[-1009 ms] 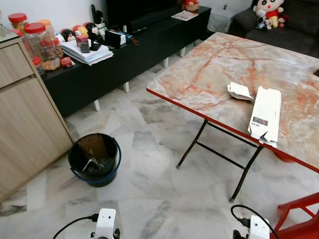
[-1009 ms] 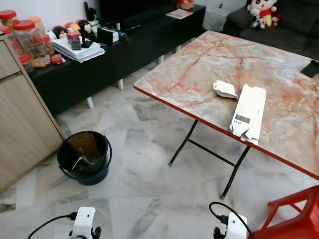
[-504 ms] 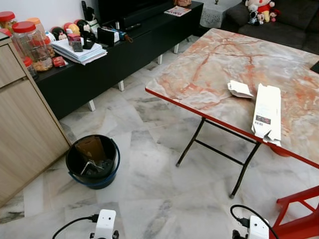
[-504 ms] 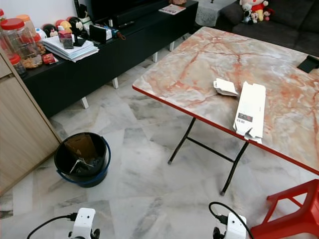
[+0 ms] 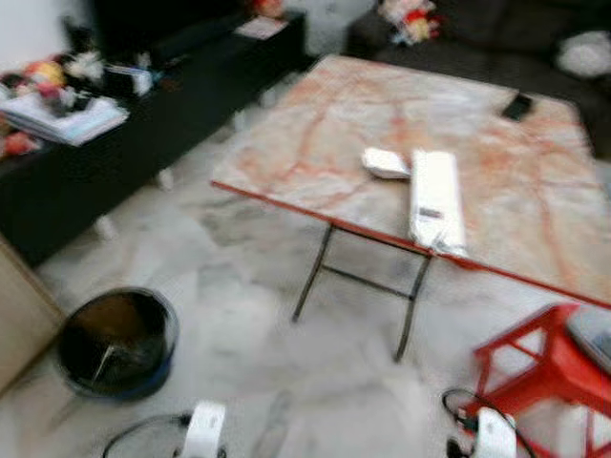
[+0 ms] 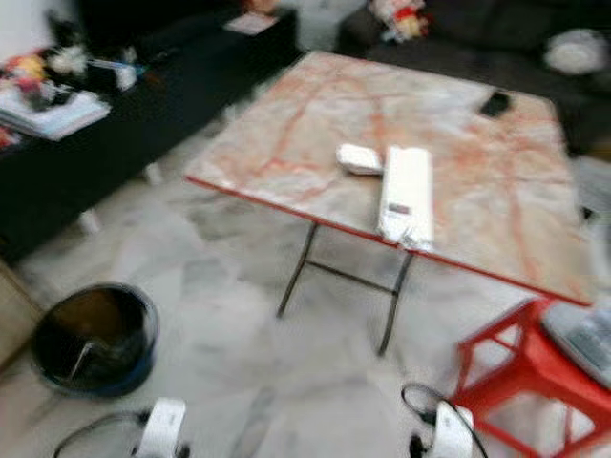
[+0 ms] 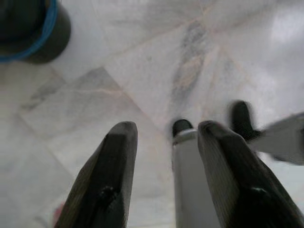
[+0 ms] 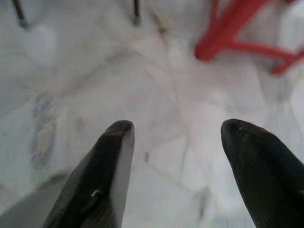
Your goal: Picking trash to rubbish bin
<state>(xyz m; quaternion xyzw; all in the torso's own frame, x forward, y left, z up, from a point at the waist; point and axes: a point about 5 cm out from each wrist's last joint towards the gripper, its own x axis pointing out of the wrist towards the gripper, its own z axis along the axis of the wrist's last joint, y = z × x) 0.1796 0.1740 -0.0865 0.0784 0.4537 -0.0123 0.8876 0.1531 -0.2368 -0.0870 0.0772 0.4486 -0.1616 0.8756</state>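
Living room floored in pale grey-veined marble tiles (image 5: 248, 305), blurred in both head views. One folding table with a pink-and-orange marbled top and red edge (image 5: 334, 124) on thin black crossed legs. On it, two pieces of trash lying side by side and touching or nearly so: one long flattened white cardboard box (image 5: 435, 196) reaching to the near edge, and one smaller crumpled white packet (image 5: 386, 163) just beside its far end. One small dark flat object (image 5: 518, 106) near the far corner of the top, too blurred to identify. One round black rubbish bin with a blue rim (image 5: 116, 342) on the floor, well apart from the table, with brown and pale scraps inside. One red plastic stool (image 5: 535, 367) by the near table corner. One long low black cabinet (image 5: 143, 143) along the wall, carrying stacked papers and assorted small items too blurred to count. Dark sofa (image 5: 477, 38) beyond the table. Left gripper (image 7: 166, 137) hanging low over bare floor, its two black fingers (image 7: 116, 161) moderately parted with nothing between them, the bin's blue rim (image 7: 28, 45) well beyond the fingertips. Right gripper (image 8: 175, 137) likewise over bare floor, two fingers (image 8: 111, 161) spread wide and empty, red stool legs (image 8: 228, 33) and two thin table-leg feet beyond the tips.
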